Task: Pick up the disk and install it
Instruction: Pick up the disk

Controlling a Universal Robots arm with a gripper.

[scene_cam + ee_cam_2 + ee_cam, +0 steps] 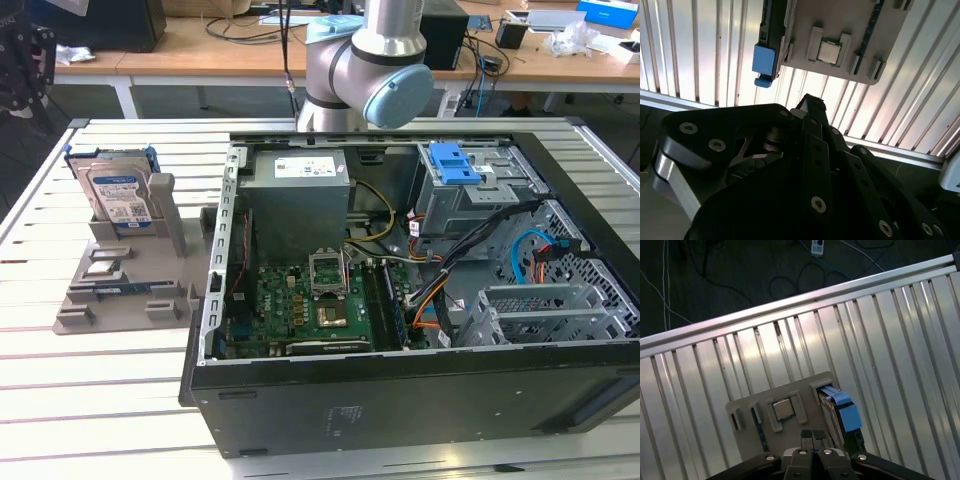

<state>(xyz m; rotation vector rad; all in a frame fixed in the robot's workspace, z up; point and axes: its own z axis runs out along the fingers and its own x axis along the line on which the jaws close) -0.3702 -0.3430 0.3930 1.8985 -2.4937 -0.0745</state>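
Observation:
The disk [118, 195] stands upright in a slot of the grey holder [120, 290], at the exterior view's left on the slatted table. It is silver with a white-and-blue label and blue side rails. In both wrist views I look down on it edge-on, its blue rail end [846, 412] [764, 60] sticking out beside the holder [790, 395] [840, 30]. My gripper [812, 434] hangs well above the holder, apart from the disk. Its fingertips touch each other and hold nothing.
An open computer case [420, 300] fills the middle and the exterior view's right, with motherboard [320, 310], grey power supply [298, 195] and a blue-latched drive bay [455, 165]. A square chip [784, 410] lies in the holder. The table edge [790, 305] runs close behind the holder.

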